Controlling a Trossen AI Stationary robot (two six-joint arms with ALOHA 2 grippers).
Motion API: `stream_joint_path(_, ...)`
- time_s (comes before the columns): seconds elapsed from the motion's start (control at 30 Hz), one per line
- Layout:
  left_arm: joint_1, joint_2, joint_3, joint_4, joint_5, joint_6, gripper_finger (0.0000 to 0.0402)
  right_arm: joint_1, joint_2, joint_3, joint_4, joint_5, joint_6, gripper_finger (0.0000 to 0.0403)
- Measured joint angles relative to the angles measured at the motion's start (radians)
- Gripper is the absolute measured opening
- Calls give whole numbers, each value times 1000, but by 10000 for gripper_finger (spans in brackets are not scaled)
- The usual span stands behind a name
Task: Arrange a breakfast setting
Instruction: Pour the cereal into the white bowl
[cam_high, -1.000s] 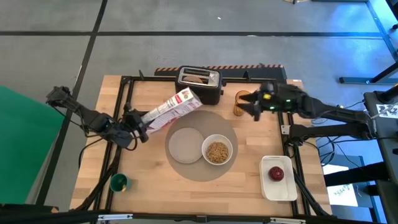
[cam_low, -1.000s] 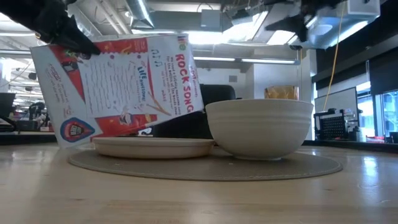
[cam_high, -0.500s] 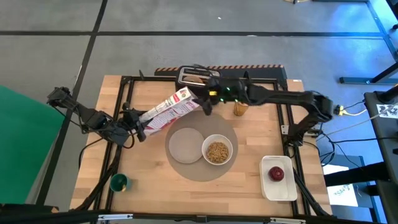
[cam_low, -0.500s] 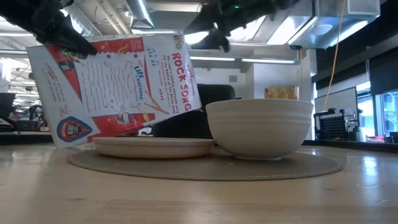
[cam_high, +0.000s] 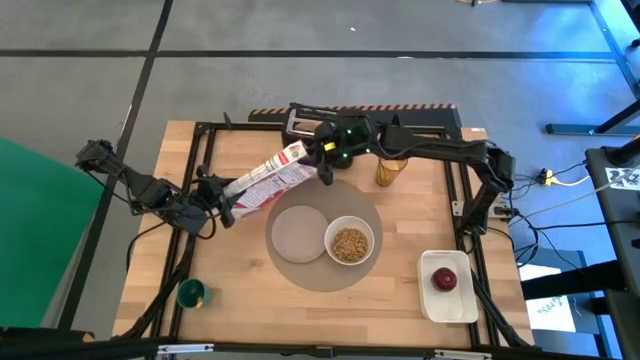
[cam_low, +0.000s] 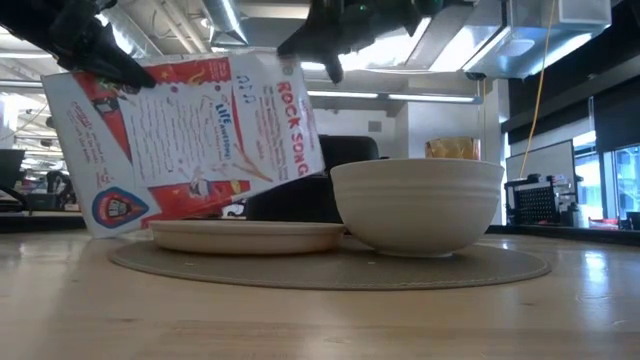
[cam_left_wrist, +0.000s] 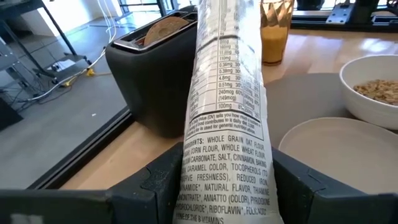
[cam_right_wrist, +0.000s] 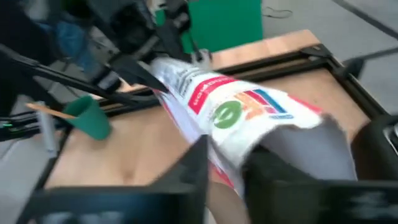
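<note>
A red-and-white cereal box (cam_high: 272, 178) slants over the table left of the round grey mat (cam_high: 325, 275). My left gripper (cam_high: 222, 207) is shut on its bottom end, my right gripper (cam_high: 325, 170) on its top end. On the mat sit a small grey plate (cam_high: 298, 230) and a white bowl (cam_high: 349, 243) filled with cereal. An amber cup (cam_high: 388, 172) stands at the far right of the mat. A red apple (cam_high: 444, 279) lies in the white tray (cam_high: 447, 305). My left gripper pinches the box's bottom end (cam_left_wrist: 217, 186) between its two fingers, one on each broad face. The fingers come slanting down from the table's left and lie along the box. The box tilts upward away from them, a narrow side panel (cam_left_wrist: 227, 93) on top. My right gripper has the box's top end (cam_right_wrist: 227, 171) between its two fingers, reaching in from the table's right and slanting down. Blur hides how far back the box reaches. That end is the box's higher end.
A black toaster (cam_high: 312, 125) with brown bread (cam_left_wrist: 165, 25) in its slot stands at the far edge, partly under my right arm. A small green cup (cam_high: 191, 293) sits near the front left corner. Black frame rails (cam_high: 205, 150) border the table.
My right gripper has swung from beside the amber cup toward the table's left, across the toaster, down to the cereal box's top end, and its fingers have narrowed there. The box has kept its slant in my left gripper.
</note>
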Motion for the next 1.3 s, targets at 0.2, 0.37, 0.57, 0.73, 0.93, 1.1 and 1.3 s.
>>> stream_joint_path(0.2,1,10,-1,58,16,4,181,17,0,128,-113,-1,5,21)
stream_joint_path(0.37,12,34,-2,129,45,51,181,43,29,303,-251,3,-31,5)
stream_joint_path(0.57,93,111,-5,273,109,201,181,130,164,503,-297,-22,-51,2)
stream_joint_path(0.73,174,188,-4,356,162,245,181,215,280,624,-328,9,-63,1)
stream_joint_path(0.93,211,252,-3,445,191,321,181,236,334,677,-364,25,-78,1)
stream_joint_path(1.1,209,255,-2,472,215,351,170,237,336,677,-372,25,-78,2)
stream_joint_path(1.3,209,224,-2,469,228,370,124,236,333,677,-353,28,-76,3)
